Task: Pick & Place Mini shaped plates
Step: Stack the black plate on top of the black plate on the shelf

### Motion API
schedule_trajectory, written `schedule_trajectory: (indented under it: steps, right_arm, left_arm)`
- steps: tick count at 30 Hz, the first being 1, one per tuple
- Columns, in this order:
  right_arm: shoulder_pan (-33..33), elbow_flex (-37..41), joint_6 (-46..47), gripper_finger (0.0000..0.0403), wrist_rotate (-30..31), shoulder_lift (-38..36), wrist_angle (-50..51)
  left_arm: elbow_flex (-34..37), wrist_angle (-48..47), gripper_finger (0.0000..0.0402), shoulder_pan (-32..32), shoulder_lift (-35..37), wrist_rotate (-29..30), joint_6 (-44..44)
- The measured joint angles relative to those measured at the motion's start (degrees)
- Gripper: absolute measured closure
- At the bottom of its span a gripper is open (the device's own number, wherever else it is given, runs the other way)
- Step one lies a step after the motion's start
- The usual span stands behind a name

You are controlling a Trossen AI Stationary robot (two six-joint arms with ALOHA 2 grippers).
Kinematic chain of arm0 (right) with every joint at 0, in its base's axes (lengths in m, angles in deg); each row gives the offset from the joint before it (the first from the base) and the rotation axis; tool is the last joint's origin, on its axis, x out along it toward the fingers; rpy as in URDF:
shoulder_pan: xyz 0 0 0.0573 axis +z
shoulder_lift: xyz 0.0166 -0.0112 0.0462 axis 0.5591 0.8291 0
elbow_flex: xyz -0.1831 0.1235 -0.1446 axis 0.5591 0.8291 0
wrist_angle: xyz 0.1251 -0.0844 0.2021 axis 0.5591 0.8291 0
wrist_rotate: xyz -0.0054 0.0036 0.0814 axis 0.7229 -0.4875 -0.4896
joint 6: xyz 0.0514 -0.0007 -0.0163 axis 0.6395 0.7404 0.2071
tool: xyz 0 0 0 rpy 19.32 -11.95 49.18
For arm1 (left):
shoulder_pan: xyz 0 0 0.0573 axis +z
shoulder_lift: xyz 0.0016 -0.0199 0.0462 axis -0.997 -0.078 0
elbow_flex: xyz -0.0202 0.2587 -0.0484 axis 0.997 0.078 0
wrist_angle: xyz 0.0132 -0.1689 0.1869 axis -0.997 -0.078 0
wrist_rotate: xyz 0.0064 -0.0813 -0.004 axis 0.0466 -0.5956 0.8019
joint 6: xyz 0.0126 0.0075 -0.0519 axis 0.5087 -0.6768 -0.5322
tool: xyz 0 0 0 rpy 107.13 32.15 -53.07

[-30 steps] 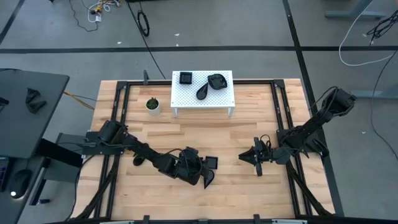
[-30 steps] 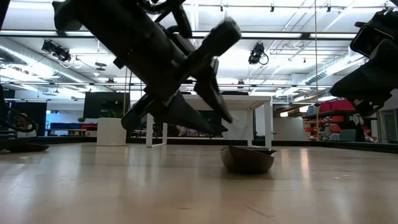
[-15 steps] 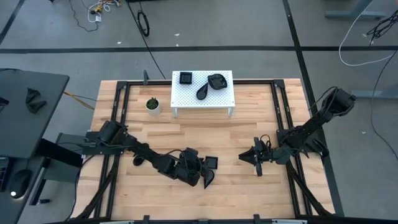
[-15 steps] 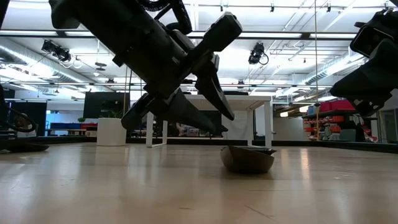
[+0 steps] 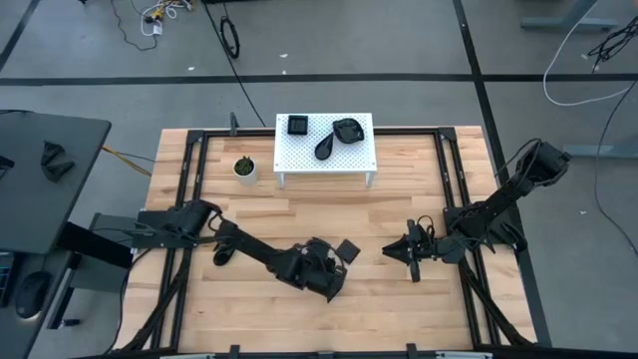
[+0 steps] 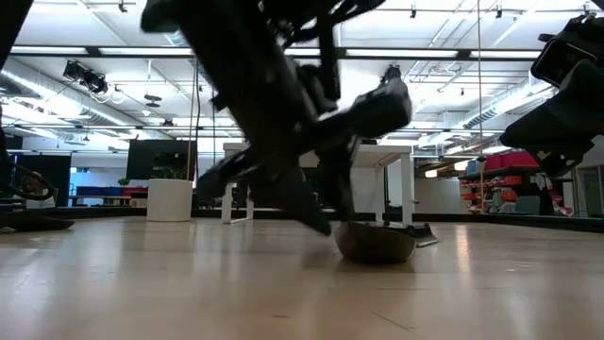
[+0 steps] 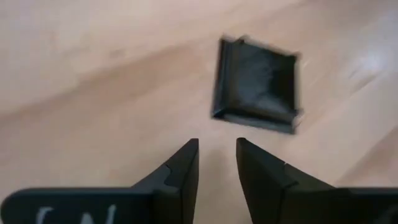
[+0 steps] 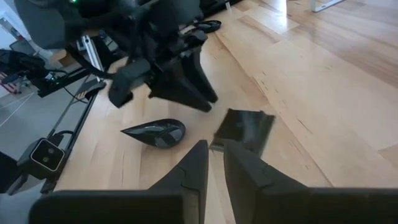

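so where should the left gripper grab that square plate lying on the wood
Probably by one raised edge. The square plate lies flat and shallow on the table, so only a rim offers a hold. The left gripper sits just short of its nearest edge, fingers barely apart. I'd open them, come from above and pinch that near rim, one finger inside the dish and one outside.

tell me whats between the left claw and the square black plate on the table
Nothing: in the left wrist view only bare wood separates the left claw, fingers nearly closed and empty, from the square plate.
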Motion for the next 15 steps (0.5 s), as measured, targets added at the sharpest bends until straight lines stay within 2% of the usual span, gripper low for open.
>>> schedule_trajectory:
  steps: [5,11,15]
  right_arm:
    - [0.0,0.0,-0.4,0.0347,0.0,0.0,0.0]
    - [0.0,0.0,-0.4,0.0347,-0.4,0.0,1.0]
    - [-0.7,0.0,-3.1,0.0344,-4.1,0.0,2.3]
  left_arm:
    - [-4.6,-6.3,0.0291,0.0,0.1,2.0,1.8]
    - [-5.5,-1.3,0.0291,0.4,0.0,4.0,10.1]
    - [-5.4,-0.4,0.0291,1.3,-0.4,3.5,15.3]
